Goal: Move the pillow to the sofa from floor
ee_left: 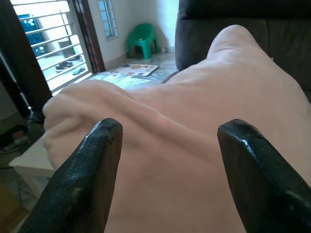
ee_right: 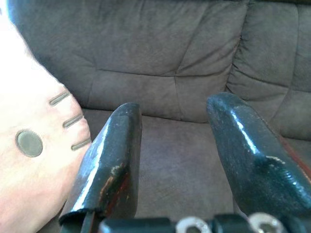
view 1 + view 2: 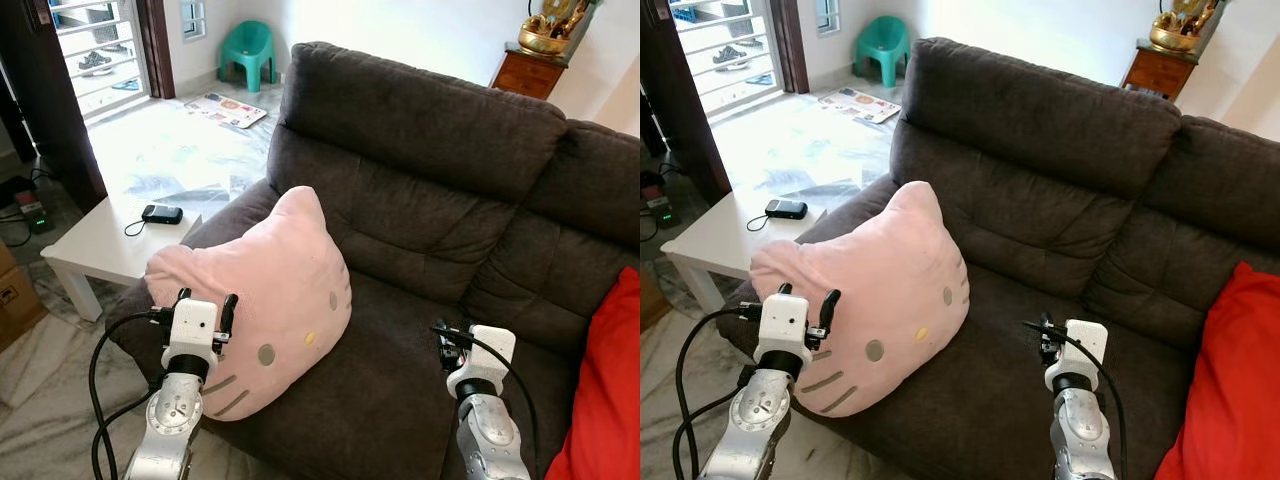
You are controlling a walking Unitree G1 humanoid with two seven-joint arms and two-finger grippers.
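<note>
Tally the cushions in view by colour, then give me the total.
Pink: 1, the cat-face pillow lying on the dark sofa, by the left gripper.
Red: 1, the cushion at the sofa's right end, past the right gripper.
Total: 2

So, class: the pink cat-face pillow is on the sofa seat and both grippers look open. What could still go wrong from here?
1. The pink cat-face plush pillow overhangs the dark brown fabric sofa seat's front edge; it may slide to the floor.
2. The open left gripper sits against the pillow, so pulling back might drag it off.
</note>
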